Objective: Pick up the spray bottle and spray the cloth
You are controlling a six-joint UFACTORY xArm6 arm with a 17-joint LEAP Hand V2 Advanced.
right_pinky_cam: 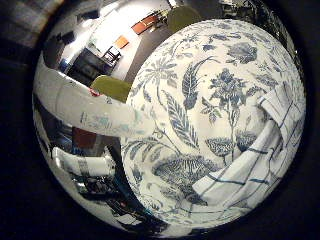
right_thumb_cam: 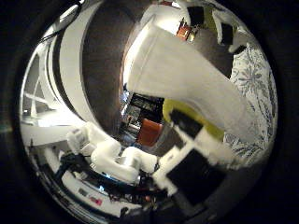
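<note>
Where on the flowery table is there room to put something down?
The flowery tablecloth lies bare across its middle and far side, away from the checked cloth. It is crowded at the near edge, where the white bottle sits close to the hand.

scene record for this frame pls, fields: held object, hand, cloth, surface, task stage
held object: white spray bottle, close to the palm, fills much of the thumb-side view
hand: right hand, fingers curled beside the bottle; full contact not visible
cloth: white cloth with dark blue grid lines, crumpled, lying on the table
surface: round table covered in blue floral print
task stage: bottle appears lifted above the table; no spray visible
</note>
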